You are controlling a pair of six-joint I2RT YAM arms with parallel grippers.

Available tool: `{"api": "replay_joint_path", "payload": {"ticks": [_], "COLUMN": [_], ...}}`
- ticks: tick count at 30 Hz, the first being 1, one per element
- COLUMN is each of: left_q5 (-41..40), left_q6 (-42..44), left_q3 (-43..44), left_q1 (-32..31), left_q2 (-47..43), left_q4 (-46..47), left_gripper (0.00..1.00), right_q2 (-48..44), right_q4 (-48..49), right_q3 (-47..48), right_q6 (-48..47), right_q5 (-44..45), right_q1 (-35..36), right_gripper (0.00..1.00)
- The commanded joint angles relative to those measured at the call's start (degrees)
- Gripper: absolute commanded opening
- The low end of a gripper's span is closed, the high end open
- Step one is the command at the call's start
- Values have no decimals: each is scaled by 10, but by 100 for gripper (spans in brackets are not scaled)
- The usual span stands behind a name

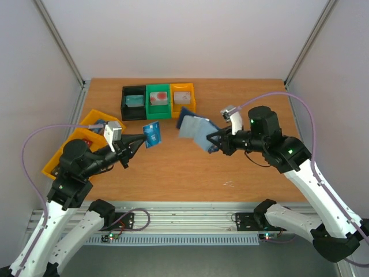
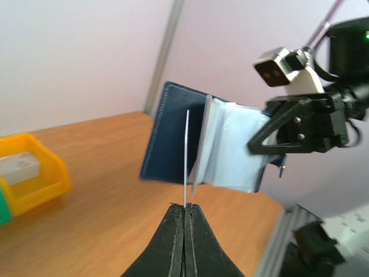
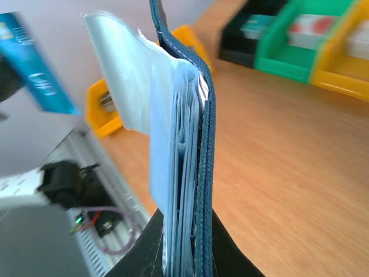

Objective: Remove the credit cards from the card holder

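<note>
My left gripper (image 1: 142, 138) is shut on a blue credit card (image 1: 153, 134) and holds it in the air over the table's left middle. In the left wrist view the card (image 2: 187, 156) shows edge-on, rising from the closed jaws (image 2: 185, 206). My right gripper (image 1: 211, 141) is shut on the card holder (image 1: 195, 128), which hangs open above the table's centre. Its slate-blue cover (image 3: 205, 144) and pale pocket pages (image 3: 164, 115) stand upright between the right fingers (image 3: 187, 254). The card is apart from the holder, a little to its left.
Black (image 1: 133, 103), green (image 1: 157, 101) and yellow (image 1: 183, 99) bins stand in a row at the back, each with a small box inside. Two yellow bins (image 1: 92, 122) sit at the left edge beside the left arm. Frame posts stand at both back corners.
</note>
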Motion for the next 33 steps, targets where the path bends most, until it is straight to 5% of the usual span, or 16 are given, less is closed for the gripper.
{"api": "replay_joint_path", "payload": {"ticks": [1, 18, 33], "left_q5": [-120, -197, -212], "left_q6": [25, -9, 56], "left_q3": [-4, -7, 54], "left_q1": [5, 87, 154], "left_q2": [-9, 10, 182], "left_q4": [-18, -70, -37], "left_gripper": [0, 0, 0], "right_q2": [-18, 93, 291], "right_q4": [-30, -46, -31], "right_q3": [-17, 59, 124], "right_q6": [63, 17, 0], "right_q5": [72, 81, -115], "right_q1": [-47, -59, -216], "right_gripper": [1, 1, 1]}}
